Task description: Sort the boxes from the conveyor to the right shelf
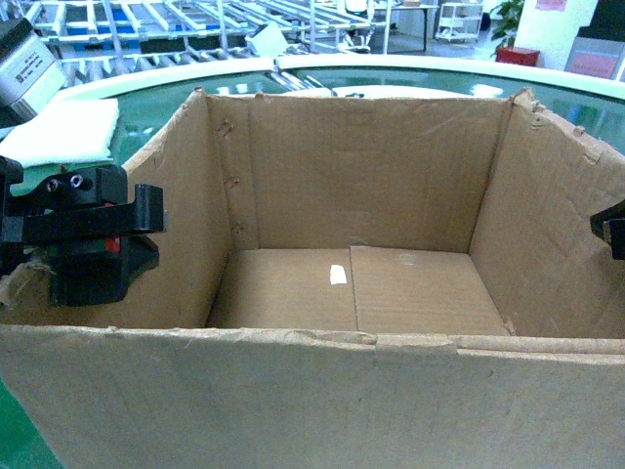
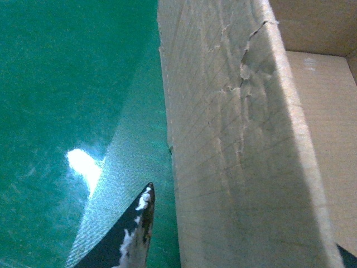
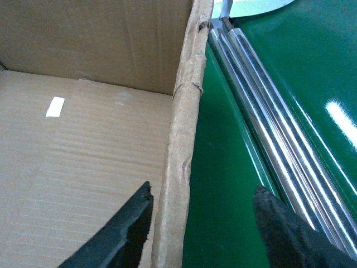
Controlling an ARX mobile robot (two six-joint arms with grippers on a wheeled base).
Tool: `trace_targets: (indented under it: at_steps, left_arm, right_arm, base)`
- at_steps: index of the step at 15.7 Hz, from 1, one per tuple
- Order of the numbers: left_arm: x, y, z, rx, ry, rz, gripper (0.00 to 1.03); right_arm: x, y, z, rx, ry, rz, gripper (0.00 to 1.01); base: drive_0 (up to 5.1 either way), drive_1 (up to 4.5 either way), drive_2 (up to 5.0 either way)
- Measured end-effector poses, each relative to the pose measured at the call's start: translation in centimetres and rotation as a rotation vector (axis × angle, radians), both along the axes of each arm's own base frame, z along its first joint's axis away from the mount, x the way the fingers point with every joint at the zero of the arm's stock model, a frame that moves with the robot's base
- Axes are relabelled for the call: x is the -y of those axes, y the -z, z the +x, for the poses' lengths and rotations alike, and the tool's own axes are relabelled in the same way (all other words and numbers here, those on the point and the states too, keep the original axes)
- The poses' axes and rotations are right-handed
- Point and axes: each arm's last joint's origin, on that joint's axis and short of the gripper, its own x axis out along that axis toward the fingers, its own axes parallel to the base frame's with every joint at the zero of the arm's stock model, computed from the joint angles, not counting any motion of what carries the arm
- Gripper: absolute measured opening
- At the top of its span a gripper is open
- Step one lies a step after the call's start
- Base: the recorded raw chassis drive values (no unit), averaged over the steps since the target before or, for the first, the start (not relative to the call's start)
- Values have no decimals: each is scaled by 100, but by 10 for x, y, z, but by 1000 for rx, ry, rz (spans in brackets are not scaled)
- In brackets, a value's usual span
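A large open cardboard box [image 1: 322, 293] sits on the green conveyor [image 1: 156, 103], filling most of the head view, its torn top edges ragged and a small white sticker [image 1: 338, 275] lying on its floor near the middle seam. The left gripper [image 1: 98, 234] is at the box's left wall, near the top rim; from its wrist camera one dark finger [image 2: 136, 234] shows outside that wall over the green belt, and a dark sliver at the lower right corner of that view, on the inner side of the wall, may be the other, so the jaws appear to straddle the wall, though whether they press it cannot be told. The right gripper [image 3: 198, 223] stands at the right wall: its jaws are apart, one finger [image 3: 125, 229] inside the box above the floor and the other outside over the belt, with the torn rim of the wall between them and touching neither clearly. A shiny metal rail [image 3: 268, 128] runs along the belt just beyond the outer finger. Steel racks [image 1: 195, 24] stand in the background.
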Motion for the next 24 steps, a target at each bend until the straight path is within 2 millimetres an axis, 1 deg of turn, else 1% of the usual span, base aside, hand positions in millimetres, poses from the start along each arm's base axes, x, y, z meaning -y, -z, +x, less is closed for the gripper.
trace_targets:
  at_steps: [1, 2, 4, 5, 7, 8, 10, 12, 13, 15, 16, 24]
  left_arm:
    - [1, -1, 0, 9, 2, 10, 42]
    - [5, -2, 0, 18, 13, 8, 30]
    - [7, -3, -1, 28, 9, 24, 11]
    - [7, -4, -1, 39, 0, 33, 5]
    - [6, -6, -1, 81, -7, 46, 4]
    - [6, -44, -4, 277, -3, 66, 4]
    - [6, -75, -4, 394, -7, 56, 4]
    - [6, -95, -9, 484, -23, 45, 4]
    - [5, -101, -10, 508, -27, 37, 4]
    - [5, -100, -10, 498, -28, 41, 4]
    - [5, -100, -10, 495, -27, 42, 4]
    - [6, -99, -9, 491, -26, 44, 4]
  right_arm:
    - [-1, 0, 0, 6, -4, -1, 48]
    - [-2, 0, 0, 12, -9, -2, 37]
    - [-4, -1, -1, 17, -40, -5, 15]
    - [-4, -1, -2, 22, -45, -1, 6]
    - [-5, -3, -4, 55, -38, 8, 5]
    - [-2, -45, -9, 244, -22, 22, 5]
    - [3, -79, -11, 358, -15, 26, 5]
    - [6, -103, -18, 473, -13, 24, 5]
    - [6, -108, -21, 514, -6, 14, 5]
    - [7, -106, -21, 501, -5, 8, 5]
    - [6, -104, -20, 496, -5, 7, 5]
    - [6, -103, -20, 492, -4, 2, 4]
  base:
    - [0, 0, 0]
    - [0, 0, 0]
    - [0, 0, 0]
    - [0, 0, 0]
    - [0, 0, 0]
    - [0, 0, 0]
    - [0, 0, 0]
    - [0, 0, 0]
    - [0, 0, 0]
    - [0, 0, 0]
    - [-296, -199, 497]
    - [-4, -406, 397]
